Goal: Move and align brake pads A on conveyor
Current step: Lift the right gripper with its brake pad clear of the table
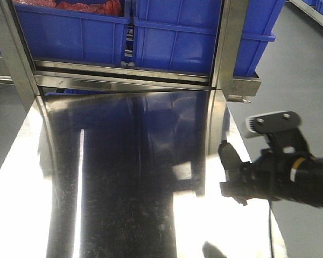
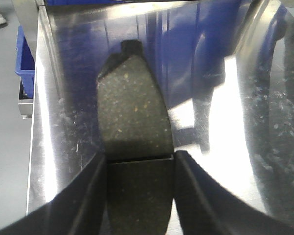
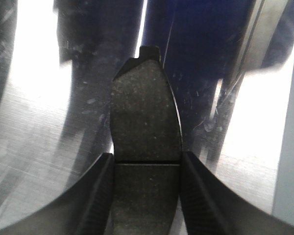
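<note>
- While it hung over the steel table (image 2: 225, 122), the left gripper (image 2: 140, 160) pinched a brake pad (image 2: 132, 112) by its sides.
- The right gripper (image 3: 147, 160) clamped a second brake pad (image 3: 144, 112) likewise.

My left gripper (image 2: 141, 196) has its two black fingers (image 2: 88, 196) pressed against the long edges of a brake pad (image 2: 132, 117), one on each side at the groove. The pad sticks out ahead, past the fingertips. My right gripper (image 3: 147, 196) sits in the same pose, pinching a second brake pad (image 3: 144, 117) from both sides. In the front view my right arm (image 1: 296, 180) comes in from the right edge, roughly level and reaching left, with a pale bracket (image 1: 272, 122) mounted above the wrist. From there I can't make out how its jaws stand.
</note>
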